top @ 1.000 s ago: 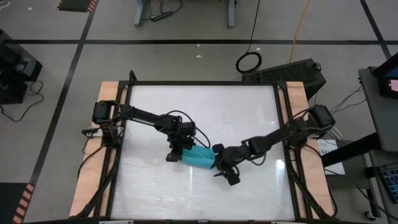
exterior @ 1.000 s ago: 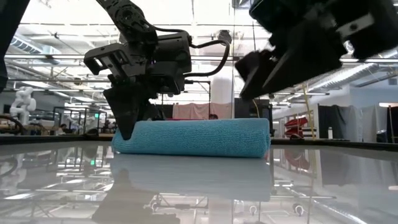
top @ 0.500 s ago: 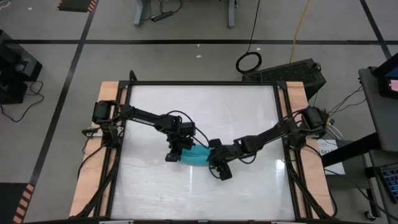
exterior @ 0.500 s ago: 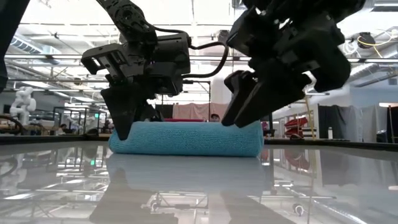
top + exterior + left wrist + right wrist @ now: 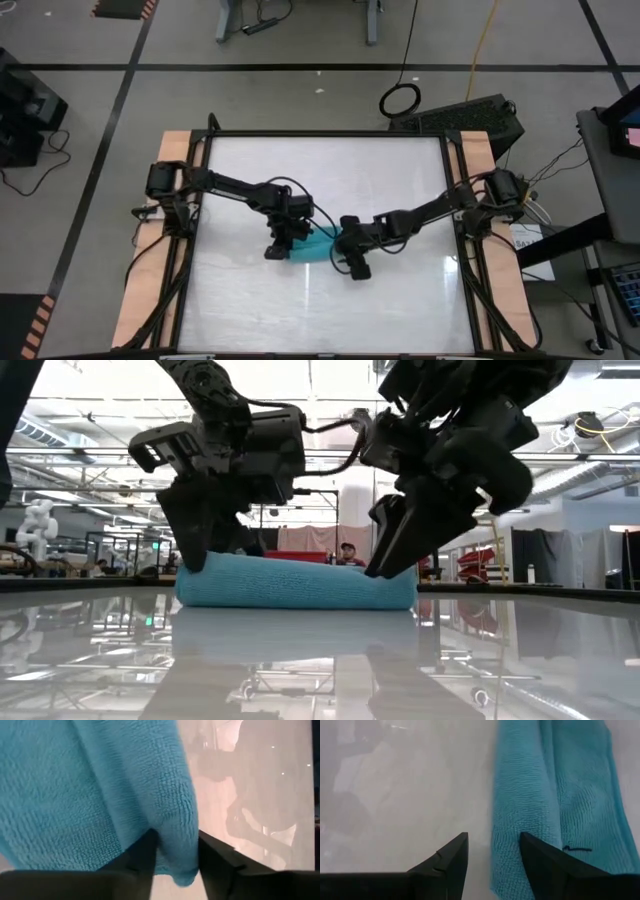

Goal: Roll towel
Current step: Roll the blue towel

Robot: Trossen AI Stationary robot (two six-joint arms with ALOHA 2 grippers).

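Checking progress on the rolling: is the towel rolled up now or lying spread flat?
Only partly rolled: the teal towel lies on the table with a rolled edge along one side and a flatter part beside it, with layered folds visible in the right wrist view.

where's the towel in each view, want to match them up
high: towel at table centre, between the two grippers.
low: a roll lying across the middle.
left wrist: fills most of the frame, a fold between the fingers.
right wrist: beside the open fingers.
Shared landmark: white table.
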